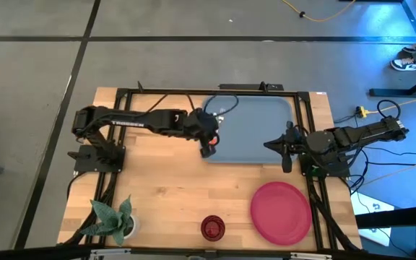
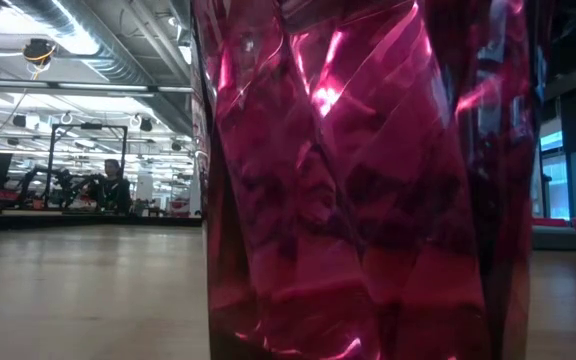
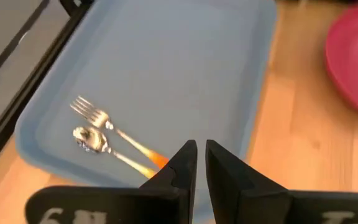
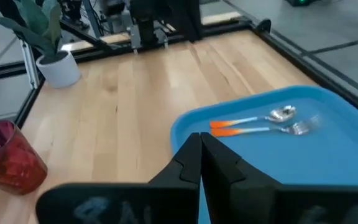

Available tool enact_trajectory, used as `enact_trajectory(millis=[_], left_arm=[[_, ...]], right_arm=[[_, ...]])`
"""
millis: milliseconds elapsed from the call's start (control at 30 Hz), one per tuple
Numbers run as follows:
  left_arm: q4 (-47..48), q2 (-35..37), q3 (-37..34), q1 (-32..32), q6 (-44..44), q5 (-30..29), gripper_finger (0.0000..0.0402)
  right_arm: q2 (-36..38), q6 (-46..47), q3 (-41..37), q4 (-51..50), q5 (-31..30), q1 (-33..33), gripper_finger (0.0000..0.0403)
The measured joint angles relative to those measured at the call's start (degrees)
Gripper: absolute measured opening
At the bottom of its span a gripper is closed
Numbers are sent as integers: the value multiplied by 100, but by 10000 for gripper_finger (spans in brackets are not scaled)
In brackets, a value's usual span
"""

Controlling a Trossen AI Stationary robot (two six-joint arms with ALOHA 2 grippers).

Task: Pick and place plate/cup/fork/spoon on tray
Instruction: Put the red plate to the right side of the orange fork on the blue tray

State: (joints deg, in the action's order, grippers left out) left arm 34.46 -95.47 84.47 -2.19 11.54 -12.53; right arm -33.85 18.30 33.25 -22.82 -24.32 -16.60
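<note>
Cup (image 2: 368,180) fills our low view; fork and spoon are already in the tray, cup and plate are not.
We see the plate (image 1: 280,211) at the near right, just below the right gripper (image 1: 287,155), the nearer arm, fingers pressed together, empty. Left gripper (image 1: 207,150) is narrow, empty, over the tray (image 1: 258,115) edge by the fork (image 3: 107,124) and spoon (image 3: 98,143).
</note>
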Motion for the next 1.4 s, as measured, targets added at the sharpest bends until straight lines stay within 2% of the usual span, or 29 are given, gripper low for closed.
enact_trajectory(millis=[100, 333, 533, 767, 933, 1133, 1267, 1400], left_arm=[[421, 88, -7, 139, -138, 2, 27], [1297, 350, -19, 268, -161, -2, 27], [1414, 763, -139, 377, -82, -330, 27], [1376, 1963, -1082, 388, 539, -417, 27], [1274, 2885, -1987, 449, 934, -595, 27], [1113, 3767, -2642, 528, 909, -641, 27], [1112, 4186, -2879, 530, 629, -654, 27], [1098, 4472, -3010, 528, 401, -657, 27]], right_arm=[[-56, 160, 191, -192, -10, 0, 7], [-496, 325, 865, -1115, -445, 0, 7], [-1167, 1021, 1551, -2313, -435, 0, 7], [-1877, 1457, 2121, -3321, -385, -1, 7], [-2146, 1495, 2276, -3472, 297, 0, 7], [-2370, 2245, 2296, -3797, 774, -2, 7], [-2430, 2813, 2296, -3861, 817, -2, 7], [-2428, 2939, 2296, -3653, 809, 0, 7]])
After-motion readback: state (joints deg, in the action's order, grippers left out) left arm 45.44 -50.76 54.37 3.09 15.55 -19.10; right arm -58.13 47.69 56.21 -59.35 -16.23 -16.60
